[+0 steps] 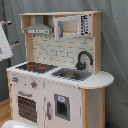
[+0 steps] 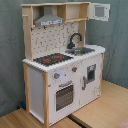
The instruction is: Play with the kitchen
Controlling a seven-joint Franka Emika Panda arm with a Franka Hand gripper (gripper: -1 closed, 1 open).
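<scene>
The kitchen (image 1: 57, 70) stands upright in the middle of both exterior views, on a wooden worktop (image 2: 107, 107) whose planks show best in the second exterior view. It is set at an angle to each camera, so that its front and one side show together; I judge this leaves the oven door (image 2: 64, 95), knobs (image 2: 56, 76) and cupboard door (image 1: 62, 106) open to reach from the front.

The stovetop (image 1: 36, 66) with its red rings lies beside the sink (image 1: 72, 74), and the black faucet (image 1: 83, 59) arches over the sink's back edge. Above, the grey hood (image 1: 39, 27) hangs over the stovetop, and an upper cabinet door (image 2: 99, 12) stands swung open in the second exterior view. The oven door looks closed.

At the first exterior view's left edge a white part (image 1: 5, 42), probably the arm, leans near the kitchen's side without touching it. The tool is in view, and its fingers are apart.

A grey curtain (image 1: 112, 45) hangs behind. Nothing blocks the front; the hood and faucet would crowd any approach from above.
</scene>
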